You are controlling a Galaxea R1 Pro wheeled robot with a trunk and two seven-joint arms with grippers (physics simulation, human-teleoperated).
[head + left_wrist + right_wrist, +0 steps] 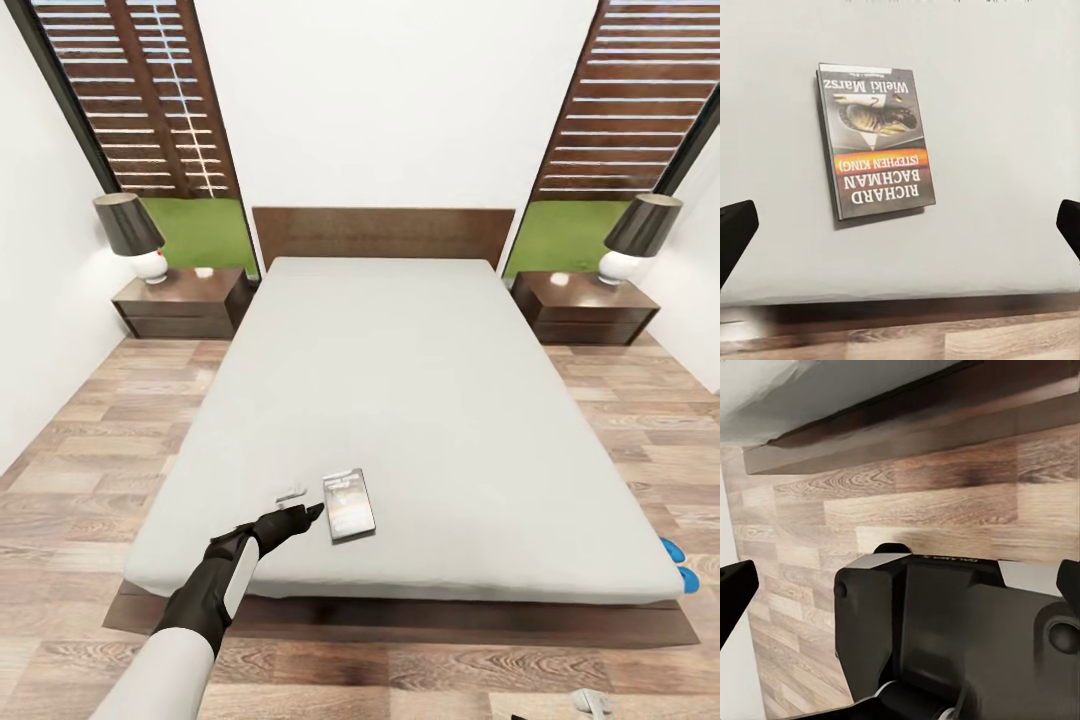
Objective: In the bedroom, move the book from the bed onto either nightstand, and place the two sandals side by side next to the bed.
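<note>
Bedroom — double bed, 2 nightstands w/ lamps, wood-plank floor.

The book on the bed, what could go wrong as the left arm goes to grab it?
1. The book lies flat on the mattress, so the open left gripper may push it along rather than get under it.
2. It sits close to the foot edge of the bed, so a nudge could tip it onto the floor.
3. Both nightstands stand far off by the headboard, so a loose grip could drop it on the way.
</note>
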